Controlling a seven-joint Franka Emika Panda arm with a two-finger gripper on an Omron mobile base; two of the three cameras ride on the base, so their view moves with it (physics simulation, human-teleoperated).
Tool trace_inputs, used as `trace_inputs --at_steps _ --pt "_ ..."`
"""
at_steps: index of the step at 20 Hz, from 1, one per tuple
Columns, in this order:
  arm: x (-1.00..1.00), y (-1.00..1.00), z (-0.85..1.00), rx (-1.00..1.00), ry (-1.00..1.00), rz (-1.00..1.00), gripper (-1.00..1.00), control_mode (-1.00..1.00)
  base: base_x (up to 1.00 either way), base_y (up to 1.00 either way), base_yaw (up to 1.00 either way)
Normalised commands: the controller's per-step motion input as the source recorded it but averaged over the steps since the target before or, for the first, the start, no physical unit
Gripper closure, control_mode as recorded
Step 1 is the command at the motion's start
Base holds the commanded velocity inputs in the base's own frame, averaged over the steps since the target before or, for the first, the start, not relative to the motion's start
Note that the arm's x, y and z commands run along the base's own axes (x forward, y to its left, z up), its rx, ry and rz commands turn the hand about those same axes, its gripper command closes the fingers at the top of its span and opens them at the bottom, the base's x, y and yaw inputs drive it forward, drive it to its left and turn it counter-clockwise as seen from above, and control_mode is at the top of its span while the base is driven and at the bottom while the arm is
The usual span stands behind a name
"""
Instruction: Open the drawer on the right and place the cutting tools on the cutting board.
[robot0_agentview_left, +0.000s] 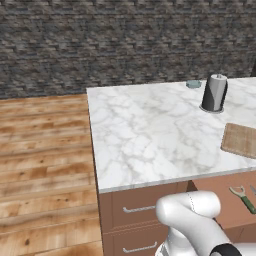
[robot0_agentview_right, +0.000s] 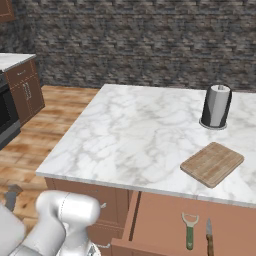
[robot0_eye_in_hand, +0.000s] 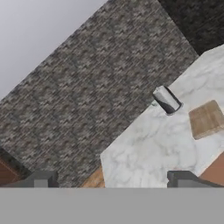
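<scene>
Down in the open drawer (robot0_agentview_right: 165, 220) lie the peeler (robot0_agentview_right: 189, 229) and knife (robot0_agentview_right: 209, 239), and my claw (robot0_eye_in_hand: 113, 180), wide and empty, could knock them aside if I descend carelessly.

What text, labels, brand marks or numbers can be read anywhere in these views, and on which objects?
None: no readable text in any view.
Tall grey cylinder on the white marble countertop: plain, no label.
Tan wooden cutting board: grain lines only.
Green-handled peeler and the knife in the open reddish-brown drawer: no markings visible.
Small bluish object: too small to tell.
</scene>
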Motion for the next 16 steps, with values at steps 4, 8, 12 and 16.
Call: trace_inputs --at_steps 4,8,12,16 --pt "0.86 0.05 0.02 -0.1 0.17 0.0 -1.0 -1.0 0.0 0.0 0.0" --pt "0.81 0.0 0.0 -0.07 0.2 0.0 -1.0 -1.0 0.0 0.0 0.0" --pt "0.56 0.0 -0.08 0.0 0.15 0.0 -1.0 -1.0 0.0 0.0 0.0" --pt "0.65 0.0 -0.14 -0.01 0.24 0.0 -1.0 -1.0 0.0 0.0 0.0"
